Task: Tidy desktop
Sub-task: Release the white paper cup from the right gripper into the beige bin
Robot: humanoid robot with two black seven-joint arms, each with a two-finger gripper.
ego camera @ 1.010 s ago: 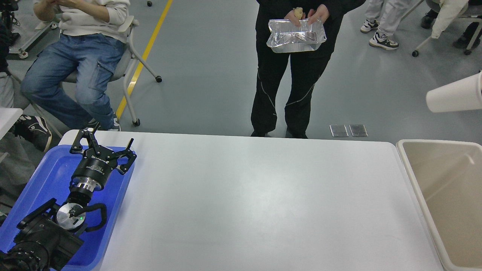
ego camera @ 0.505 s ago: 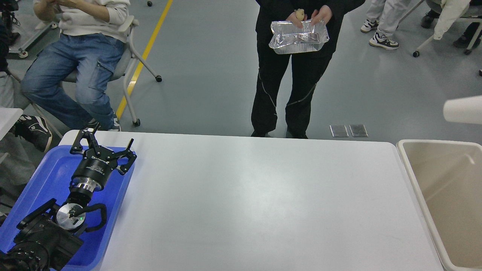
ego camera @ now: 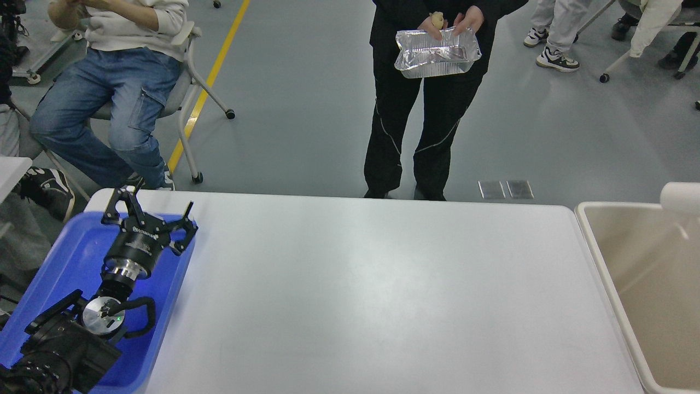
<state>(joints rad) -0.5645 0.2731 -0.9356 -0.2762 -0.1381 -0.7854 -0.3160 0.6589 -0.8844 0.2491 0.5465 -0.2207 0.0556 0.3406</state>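
The white desktop (ego camera: 372, 284) fills the middle of the head view and nothing lies on it. My left gripper (ego camera: 156, 203) is open and empty, and hovers over the far end of the blue tray (ego camera: 65, 251) at the desktop's left edge. A white paper cup (ego camera: 681, 197) shows partly at the right edge, lying sideways just above the far rim of the beige bin (ego camera: 596, 246). What holds the cup is out of view. My right gripper is not in view.
A person in black stands at the far edge of the table holding a foil container (ego camera: 437, 52). A seated person on a wheeled chair (ego camera: 191, 109) is at the far left. Grey floor lies beyond.
The white cup at the right edge has moved down and to the right, from well above the bin to its far rim. My left arm has not moved.
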